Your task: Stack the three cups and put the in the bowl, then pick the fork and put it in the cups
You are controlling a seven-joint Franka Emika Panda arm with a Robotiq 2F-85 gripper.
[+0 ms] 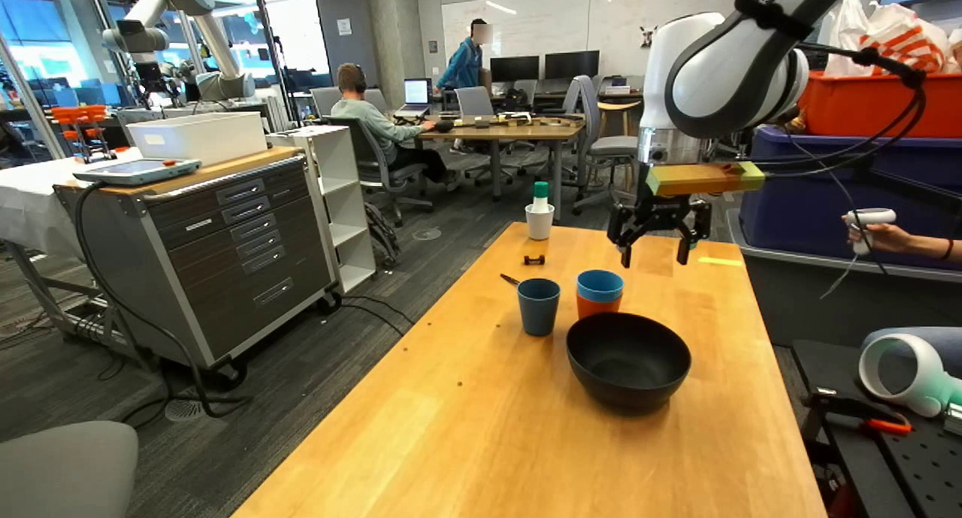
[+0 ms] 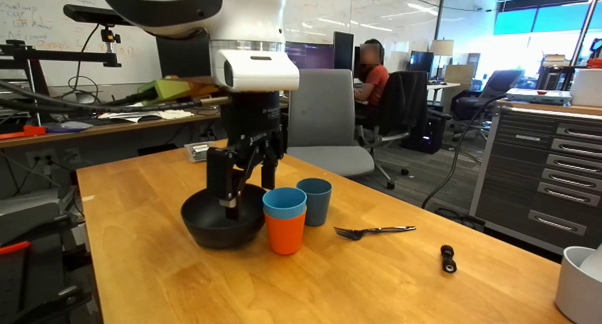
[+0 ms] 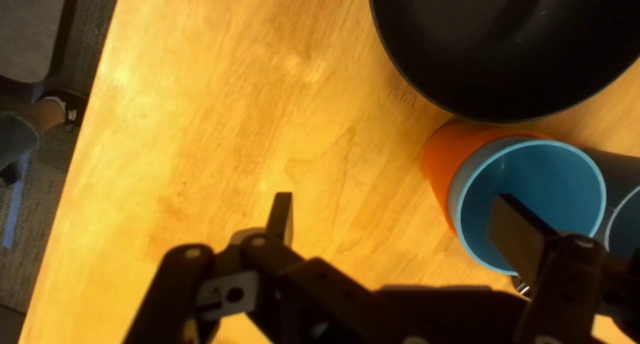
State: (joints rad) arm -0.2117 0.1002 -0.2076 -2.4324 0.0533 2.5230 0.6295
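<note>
My gripper [image 3: 393, 204] stands open above the table, nothing between its fingers; in the wrist view one of them overlaps the light blue cup [image 3: 555, 184]. That cup sits nested inside the orange-red cup [image 2: 285, 232], and this pair stands upright close beside the black bowl [image 1: 628, 360]. Next to the pair, upright and apart from it in an exterior view, is the dark teal-blue cup [image 1: 539, 307]. Inside the bowl [image 2: 223, 237] I see no cup. On the table lies the dark fork [image 2: 360, 233], mostly hidden behind the teal-blue cup in an exterior view.
A small black dumbbell-shaped piece [image 2: 447, 259] lies on the table beyond the fork. Near the table's end stands a white cup [image 1: 539, 223] with a green-capped bottle [image 1: 541, 193] in it. A clear package [image 2: 197, 151] rests by the table edge, and a grey chair [image 2: 324, 122] stands alongside.
</note>
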